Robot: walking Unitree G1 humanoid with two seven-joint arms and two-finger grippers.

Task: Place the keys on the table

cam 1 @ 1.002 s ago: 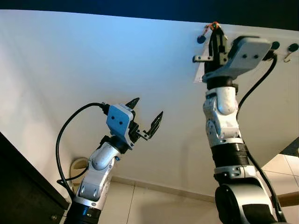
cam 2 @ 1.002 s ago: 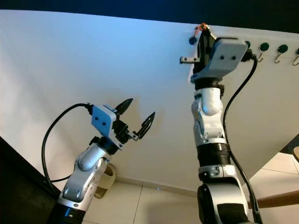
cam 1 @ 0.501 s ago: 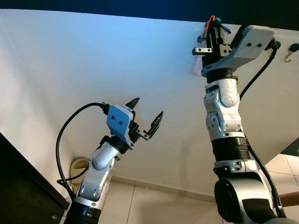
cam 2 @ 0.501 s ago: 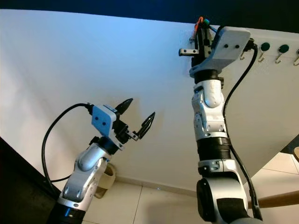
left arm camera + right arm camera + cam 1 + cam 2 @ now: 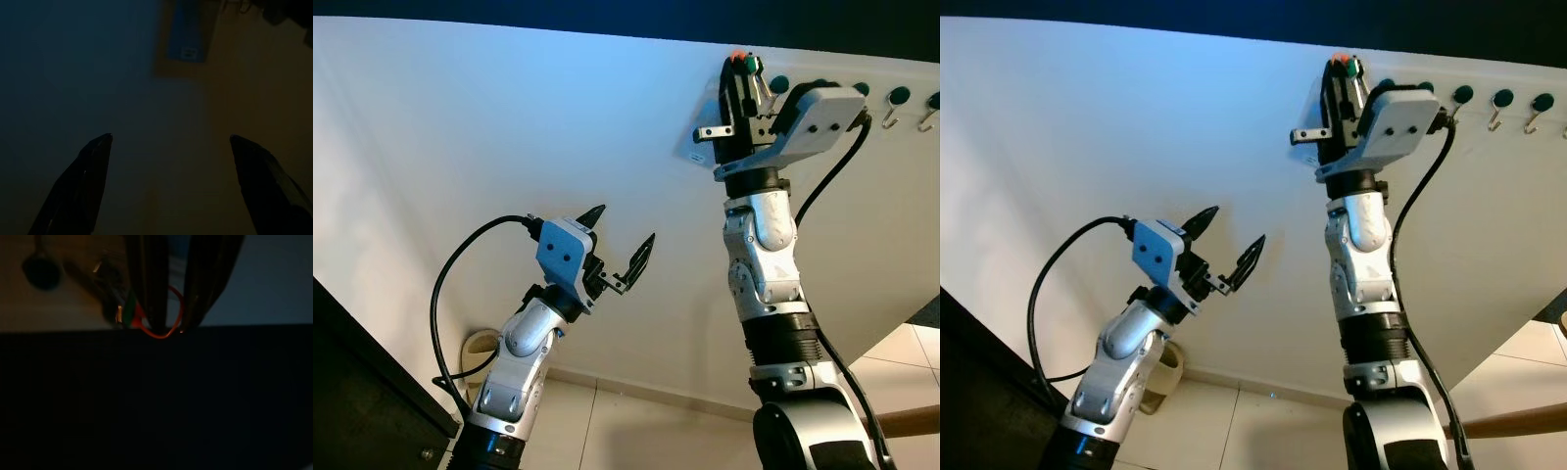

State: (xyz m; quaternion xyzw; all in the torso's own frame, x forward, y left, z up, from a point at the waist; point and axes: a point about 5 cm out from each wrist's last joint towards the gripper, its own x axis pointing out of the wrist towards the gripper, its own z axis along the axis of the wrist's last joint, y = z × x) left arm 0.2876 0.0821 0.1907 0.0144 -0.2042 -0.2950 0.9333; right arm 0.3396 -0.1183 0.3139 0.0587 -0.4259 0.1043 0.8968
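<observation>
The keys, on an orange ring with a green tag, are held high against the white wall near its top edge. My right gripper is raised there and shut on the ring, with its fingers close together. In the right eye view the keys sit at the tips of the same gripper. My left gripper hangs open in mid-air lower down, well left of the right arm, with nothing between its fingers.
A row of dark green wall hooks runs along the wall to the right of the keys. A dark cabinet fills the lower left. A tape roll lies by the skirting, and a wooden bar crosses the tiled floor at lower right.
My right gripper has swung left along the wall, carrying the keys toward the left end of the row of hooks. The left arm has not moved.
</observation>
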